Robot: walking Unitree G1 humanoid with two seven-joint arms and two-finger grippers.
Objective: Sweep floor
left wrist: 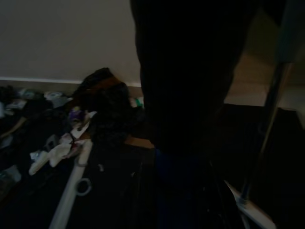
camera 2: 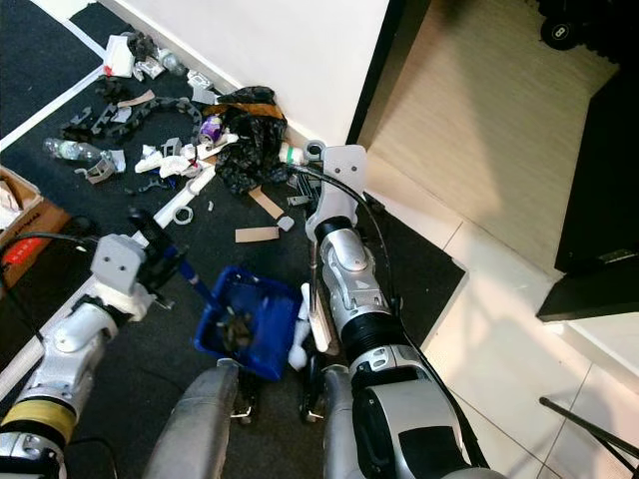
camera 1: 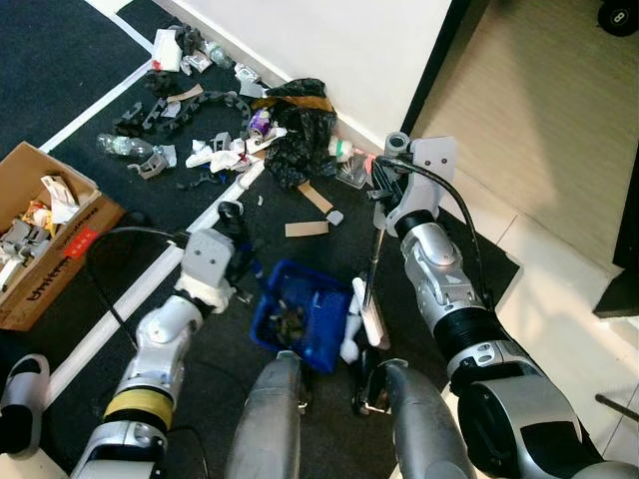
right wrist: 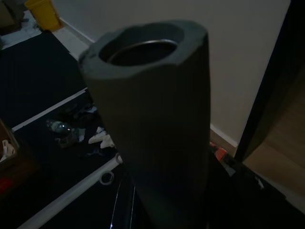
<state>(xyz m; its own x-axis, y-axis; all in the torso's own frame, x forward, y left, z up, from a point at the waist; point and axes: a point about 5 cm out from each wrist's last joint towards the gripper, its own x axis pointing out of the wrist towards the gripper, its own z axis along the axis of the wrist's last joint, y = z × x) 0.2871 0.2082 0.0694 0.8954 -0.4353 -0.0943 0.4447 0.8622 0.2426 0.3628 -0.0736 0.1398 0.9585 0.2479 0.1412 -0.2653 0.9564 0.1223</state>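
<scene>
The blue dustpan point(camera 1: 297, 314) holds some debris; the litter pile point(camera 1: 235, 130) remains. My left gripper is closed on the dustpan's handle, my right on the broom's.

One blue dustpan point(camera 1: 300, 314), one broom point(camera 1: 367, 299) and one cardboard box point(camera 1: 45, 235). One black bag point(camera 1: 300, 130) and one clear plastic bottle point(camera 1: 125, 147).
</scene>
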